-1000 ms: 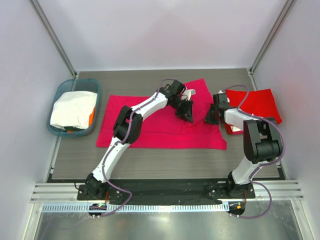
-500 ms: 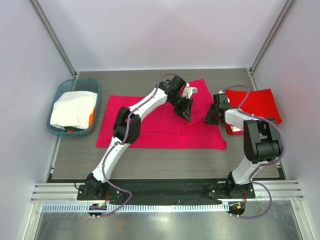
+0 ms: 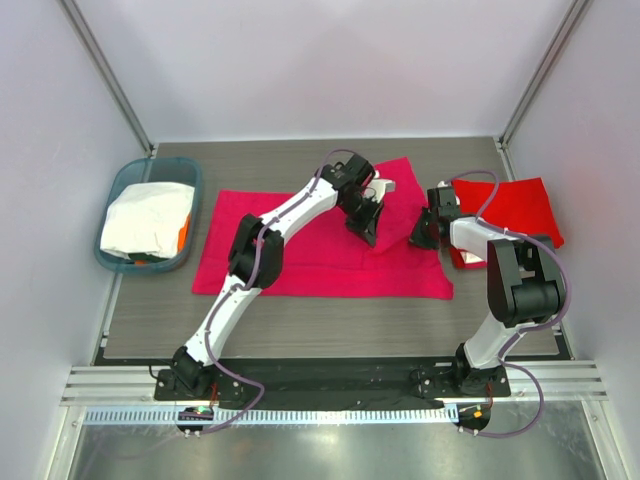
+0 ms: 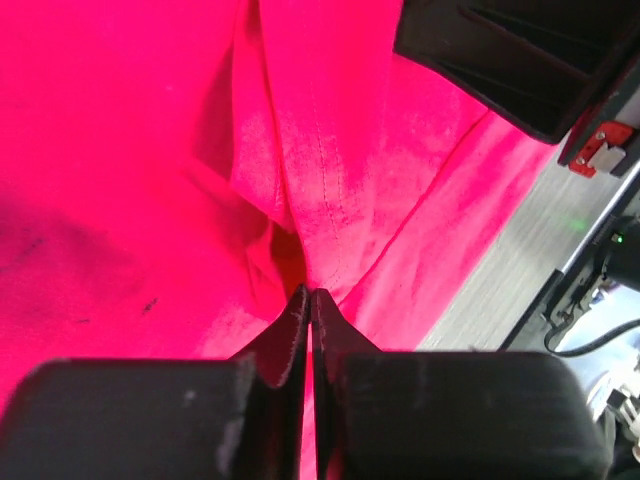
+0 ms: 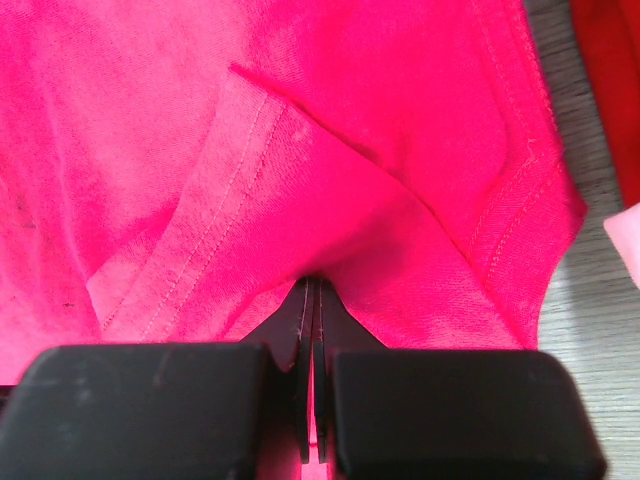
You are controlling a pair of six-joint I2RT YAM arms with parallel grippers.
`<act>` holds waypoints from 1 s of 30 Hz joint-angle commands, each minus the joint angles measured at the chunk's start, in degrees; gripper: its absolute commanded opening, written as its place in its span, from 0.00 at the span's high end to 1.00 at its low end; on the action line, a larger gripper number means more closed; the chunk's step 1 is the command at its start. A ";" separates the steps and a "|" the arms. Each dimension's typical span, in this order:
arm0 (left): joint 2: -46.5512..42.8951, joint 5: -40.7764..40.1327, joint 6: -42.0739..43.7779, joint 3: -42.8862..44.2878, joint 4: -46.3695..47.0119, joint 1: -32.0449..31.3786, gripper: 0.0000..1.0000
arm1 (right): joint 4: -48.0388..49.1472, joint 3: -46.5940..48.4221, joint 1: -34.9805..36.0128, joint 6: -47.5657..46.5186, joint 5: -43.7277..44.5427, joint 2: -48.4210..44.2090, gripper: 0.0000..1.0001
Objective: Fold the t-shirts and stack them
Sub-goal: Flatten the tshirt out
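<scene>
A magenta-pink t-shirt [image 3: 300, 250] lies spread across the middle of the table. My left gripper [image 3: 368, 236] is shut on a fold of this shirt near its right part; the wrist view shows the pink cloth [image 4: 330, 200] pinched at the fingertips. My right gripper [image 3: 418, 238] is shut on the shirt's right edge, with hemmed pink cloth [image 5: 300, 210] bunched at its jaws. A folded bright red t-shirt [image 3: 515, 210] lies at the right, beside the right arm. A white t-shirt [image 3: 145, 218] lies in the teal basket.
The teal plastic basket [image 3: 113, 195] stands at the left edge of the table, with something orange beside the white cloth. Metal frame posts rise at the back corners. The two grippers are close together over the shirt's right side.
My left gripper has moved slightly back and left with the pink fold in it. The right gripper has stayed nearly still.
</scene>
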 commanded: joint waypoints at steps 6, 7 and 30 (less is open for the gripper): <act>-1.89 -6.19 -0.48 2.32 2.31 -0.55 1.00 | -2.41 -1.53 -0.15 0.63 0.11 1.45 0.99; -2.15 -7.51 -0.48 2.32 2.13 -0.47 1.00 | -2.49 -1.45 -0.06 0.81 0.11 1.45 0.99; -0.57 -24.13 -4.08 4.25 4.95 0.32 0.91 | -2.67 -1.36 -0.24 0.55 -0.76 0.40 0.99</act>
